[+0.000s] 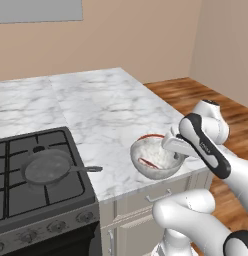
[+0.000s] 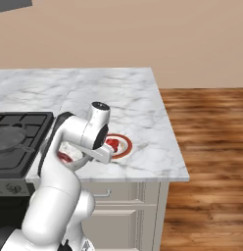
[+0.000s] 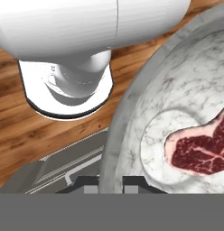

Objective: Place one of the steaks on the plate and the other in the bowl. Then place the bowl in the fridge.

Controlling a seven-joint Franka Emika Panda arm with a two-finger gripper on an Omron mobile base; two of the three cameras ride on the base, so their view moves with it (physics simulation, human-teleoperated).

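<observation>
My gripper is shut on the right rim of the mottled whitish-grey bowl, at the counter's front edge. In the hand view the marbled steak lies on the bowl's bottom. Behind the bowl, the plate's red-orange rim peeks out. From the right side, the plate carries the plain red steak, and the hand and arm hide much of the bowl. The fridge is out of view.
A grey frying pan sits on the black stove to the left, handle pointing toward the bowl. The marble counter stretches back to the wall. Wooden floor lies to the right. Cabinet drawers sit under the counter edge.
</observation>
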